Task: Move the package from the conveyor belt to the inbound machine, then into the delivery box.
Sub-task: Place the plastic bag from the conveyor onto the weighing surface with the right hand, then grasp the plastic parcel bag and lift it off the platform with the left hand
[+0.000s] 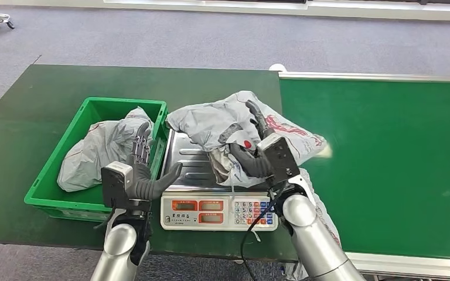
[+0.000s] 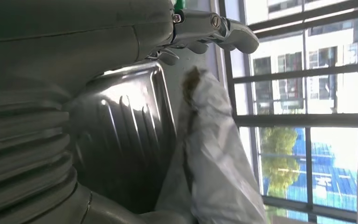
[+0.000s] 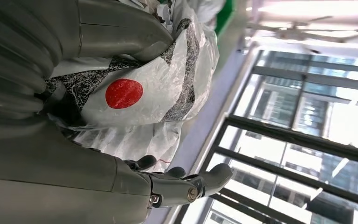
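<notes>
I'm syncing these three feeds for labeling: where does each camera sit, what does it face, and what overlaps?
Head view: high on the body, looking down at the scale, green crate and conveyor; both arms show.
Left wrist view: behind the left hand, facing the scale pan and windows.
Right wrist view: behind the right hand, facing the package beside it.
All three views show the package.
</notes>
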Action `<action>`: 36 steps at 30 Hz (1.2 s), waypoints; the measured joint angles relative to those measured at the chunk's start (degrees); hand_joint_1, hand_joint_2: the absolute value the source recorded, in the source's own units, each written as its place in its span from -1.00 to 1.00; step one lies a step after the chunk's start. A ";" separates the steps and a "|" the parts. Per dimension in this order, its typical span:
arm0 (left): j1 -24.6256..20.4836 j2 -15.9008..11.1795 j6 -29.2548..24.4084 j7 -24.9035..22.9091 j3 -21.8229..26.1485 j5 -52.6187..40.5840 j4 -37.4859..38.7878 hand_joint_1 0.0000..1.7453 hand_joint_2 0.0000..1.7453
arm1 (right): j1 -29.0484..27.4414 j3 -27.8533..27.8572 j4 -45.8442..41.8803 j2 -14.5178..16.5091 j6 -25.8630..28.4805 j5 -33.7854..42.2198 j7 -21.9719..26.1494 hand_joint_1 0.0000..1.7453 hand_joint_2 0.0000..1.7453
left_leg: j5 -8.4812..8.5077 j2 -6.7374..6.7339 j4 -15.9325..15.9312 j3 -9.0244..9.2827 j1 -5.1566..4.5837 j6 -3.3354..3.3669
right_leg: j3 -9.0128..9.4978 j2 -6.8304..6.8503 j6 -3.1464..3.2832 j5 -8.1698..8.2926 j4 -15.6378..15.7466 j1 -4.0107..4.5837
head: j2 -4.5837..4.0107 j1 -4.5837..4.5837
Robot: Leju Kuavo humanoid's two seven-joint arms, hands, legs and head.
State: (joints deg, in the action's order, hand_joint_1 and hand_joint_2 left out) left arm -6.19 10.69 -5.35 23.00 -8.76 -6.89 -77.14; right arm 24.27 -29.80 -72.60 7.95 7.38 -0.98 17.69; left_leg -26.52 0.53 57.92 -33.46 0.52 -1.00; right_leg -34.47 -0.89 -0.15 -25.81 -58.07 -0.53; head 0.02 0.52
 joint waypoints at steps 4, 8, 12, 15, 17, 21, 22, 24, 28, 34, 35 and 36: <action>-0.47 -0.28 -1.44 0.34 -0.01 -2.39 -0.05 -1.00 1.00 | -1.45 2.00 -2.47 -0.52 0.06 3.28 1.12 -1.00 1.00 | 0.00 -0.01 0.00 0.01 0.00 0.00 | -0.01 0.00 0.00 0.00 0.00 0.00 | 0.00 0.01; -1.93 -0.61 -3.17 0.77 -0.56 -8.38 0.16 -1.00 1.00 | -3.26 3.17 -4.49 -0.93 0.49 6.21 2.19 -1.00 1.00 | 0.00 -0.01 0.01 0.01 0.00 0.00 | -0.03 0.00 0.00 0.00 0.00 0.01 | 0.00 0.00; -6.39 -1.23 -7.60 1.22 -3.67 -22.96 2.69 -1.00 1.00 | -4.80 3.29 -5.59 -1.46 -0.57 9.68 3.16 -1.00 1.00 | 0.02 0.02 0.01 0.00 0.00 0.01 | 0.00 0.03 0.02 0.03 0.00 -0.01 | 0.00 0.00; -9.52 -1.70 -10.44 0.90 -6.73 -31.14 5.19 -1.00 1.00 | -5.40 3.29 -6.12 -1.67 -1.32 11.20 3.33 -1.00 1.00 | 0.02 -0.01 0.01 0.01 -0.01 0.01 | -0.01 -0.01 0.04 0.06 0.00 -0.02 | 0.00 0.00; -11.08 -1.96 -11.91 0.57 -8.49 -35.68 6.76 -1.00 1.00 | -5.59 3.29 -6.26 -1.81 -1.87 11.99 3.18 -1.00 1.00 | 0.03 -0.02 0.02 0.01 -0.01 0.01 | -0.02 -0.03 0.03 0.06 0.00 -0.03 | 0.00 0.00; -13.89 -2.51 -14.87 -0.20 -13.08 -47.19 10.39 -1.00 1.00 | -5.91 3.25 -6.26 -1.94 -3.12 12.72 3.01 -1.00 1.00 | 0.03 0.03 0.03 0.00 -0.02 0.01 | -0.01 0.01 0.03 0.06 0.00 -0.03 | 0.00 0.00; -14.42 -2.61 -15.27 -0.31 -14.12 -49.24 11.27 -1.00 1.00 | -5.96 3.25 -6.26 -1.94 -3.39 12.69 3.06 -1.00 1.00 | 0.03 0.02 0.03 0.00 -0.02 0.01 | -0.01 0.01 0.03 0.06 0.00 -0.02 | 0.00 0.00; -15.24 -2.80 -15.55 -0.31 -15.79 -51.39 12.77 -1.00 1.00 | -6.00 3.25 -6.26 -1.94 -3.71 12.52 3.16 -1.00 1.00 | 0.03 0.01 0.02 0.00 -0.02 0.01 | -0.02 -0.01 0.03 0.06 0.00 -0.02 | 0.00 0.00; -16.29 -3.17 -16.16 0.13 -17.78 -53.41 15.06 -1.00 1.00 | -6.00 3.25 -6.26 -1.95 -4.65 12.46 3.09 -1.00 1.00 | 0.03 0.00 0.02 0.00 -0.02 0.01 | -0.03 -0.02 0.03 0.06 0.00 -0.02 | 0.00 0.00; -18.52 -3.86 -17.33 5.45 -20.88 -56.88 22.44 1.00 1.00 | -5.84 3.25 -6.26 -1.97 -7.08 13.00 2.93 -1.00 1.00 | 0.05 0.00 0.02 0.00 -0.02 -0.01 | -0.02 -0.01 0.03 0.06 0.00 -0.01 | 0.00 0.00; -18.98 -3.94 -17.69 6.74 -21.35 -56.85 24.24 1.00 1.00 | -5.79 3.25 -6.26 -1.99 -7.22 13.05 2.98 -1.00 1.00 | 0.05 0.00 0.02 0.00 -0.02 -0.01 | -0.02 -0.01 0.03 0.06 0.00 -0.02 | 0.00 0.00; -19.41 -4.03 -18.18 7.90 -21.79 -56.79 26.00 1.00 1.00 | -5.73 3.25 -6.27 -2.03 -7.32 13.09 3.09 -1.00 1.00 | 0.05 0.00 0.02 0.01 -0.02 -0.01 | -0.02 -0.01 0.03 0.07 0.00 -0.02 | 0.00 0.00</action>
State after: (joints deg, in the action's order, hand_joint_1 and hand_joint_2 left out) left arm -25.60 6.67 -23.53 30.90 -30.55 -63.68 -51.14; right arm 18.54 -26.56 -78.87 5.92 0.05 12.11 20.79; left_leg -26.47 0.52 57.94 -33.46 0.50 -1.01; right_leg -34.49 -0.90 -0.12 -25.75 -58.06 -0.55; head 0.02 0.52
